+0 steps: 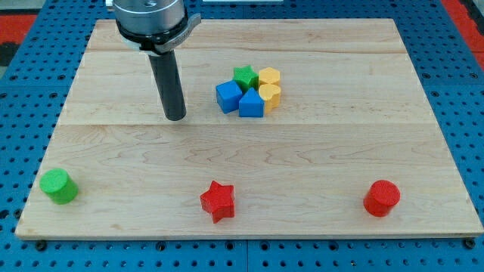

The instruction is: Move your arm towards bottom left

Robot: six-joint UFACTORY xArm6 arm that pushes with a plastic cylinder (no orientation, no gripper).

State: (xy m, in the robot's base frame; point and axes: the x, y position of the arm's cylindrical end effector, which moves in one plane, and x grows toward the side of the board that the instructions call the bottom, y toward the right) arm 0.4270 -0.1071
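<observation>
My tip point(175, 117) rests on the wooden board point(113, 151), left of centre. A tight cluster sits to its right: a blue cube point(228, 97), a blue triangular block point(252, 103), a green star point(243, 76), a yellow hexagon point(269, 77) and a yellow heart point(270, 95). The tip is apart from the cluster, about a block's width left of the blue cube. A green cylinder point(58, 186) stands at the bottom left corner, far below and left of the tip. A red star point(218, 200) is at the bottom middle and a red cylinder point(381, 198) at the bottom right.
The arm's dark round mount point(150, 19) hangs over the board's top left. A blue pegboard table point(23, 91) surrounds the board on all sides.
</observation>
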